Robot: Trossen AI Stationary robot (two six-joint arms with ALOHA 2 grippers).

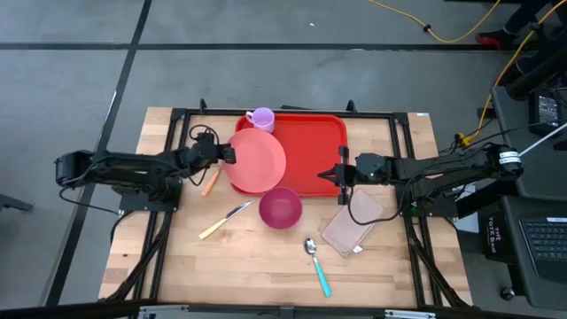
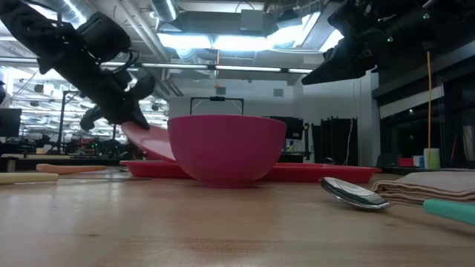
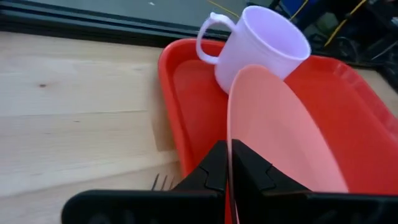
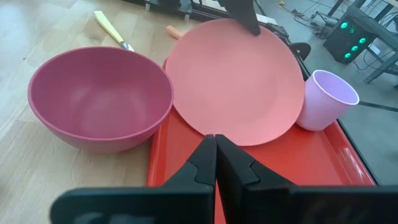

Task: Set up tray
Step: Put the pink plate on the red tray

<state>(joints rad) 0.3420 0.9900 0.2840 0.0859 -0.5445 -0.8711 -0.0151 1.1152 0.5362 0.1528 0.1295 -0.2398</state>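
Observation:
The red tray (image 1: pixel 310 146) lies flat at the table's middle. A lilac cup (image 1: pixel 261 119) stands in its far left corner. My left gripper (image 1: pixel 229 152) is shut on the salmon-pink plate (image 1: pixel 257 161), which stands tilted over the tray's left part. My right gripper (image 1: pixel 341 174) is shut and hovers above the tray's right rim (image 4: pixel 186 168), touching nothing. In the low view it shows high up (image 2: pixel 308 76). A magenta bowl (image 1: pixel 280 208) sits on the wood just near of the tray. My left gripper pinches the plate's left rim (image 3: pixel 229 134) between its two fingers, coming at a downward slant from the table's left. The plate is tilted, with its held side raised (image 2: pixel 145 137). Its lower right side is down on the tray, hidden behind the bowl in the low view.
An orange-handled fork (image 1: pixel 210 182) lies left of the tray. A yellow-handled knife (image 1: pixel 223 221), a teal-handled spoon (image 1: pixel 317 266) and a folded napkin (image 1: pixel 352 230) lie on the near part of the table. Bare wood lies at the near left.

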